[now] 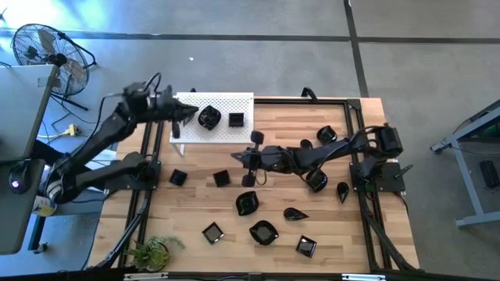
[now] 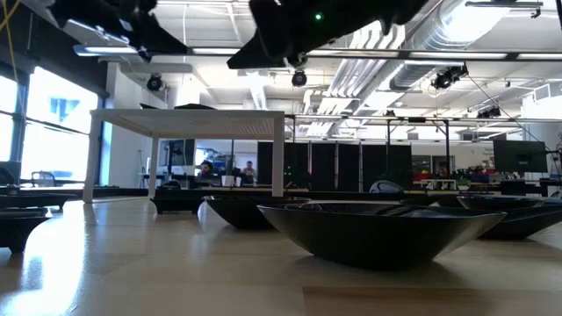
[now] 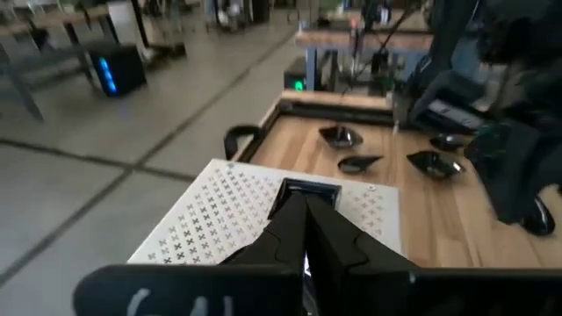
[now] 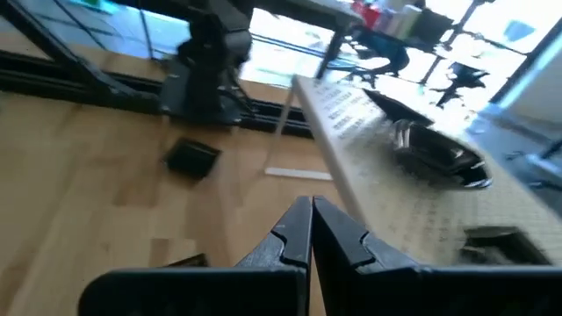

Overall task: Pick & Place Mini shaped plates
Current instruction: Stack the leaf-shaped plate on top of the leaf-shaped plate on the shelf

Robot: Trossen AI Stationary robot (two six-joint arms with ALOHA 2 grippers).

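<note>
Beside the closed left hand (image 1: 190,114), two plates (image 1: 209,118) rest.

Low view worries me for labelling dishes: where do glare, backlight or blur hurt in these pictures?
Low view: the nearest black dish is a backlit silhouette against bright ceiling lights, and the wooden table shows glare on its left. Right wrist view: the dish on the white perforated board is smeared and the windows behind are blown out. Left wrist view: soft throughout.
</note>
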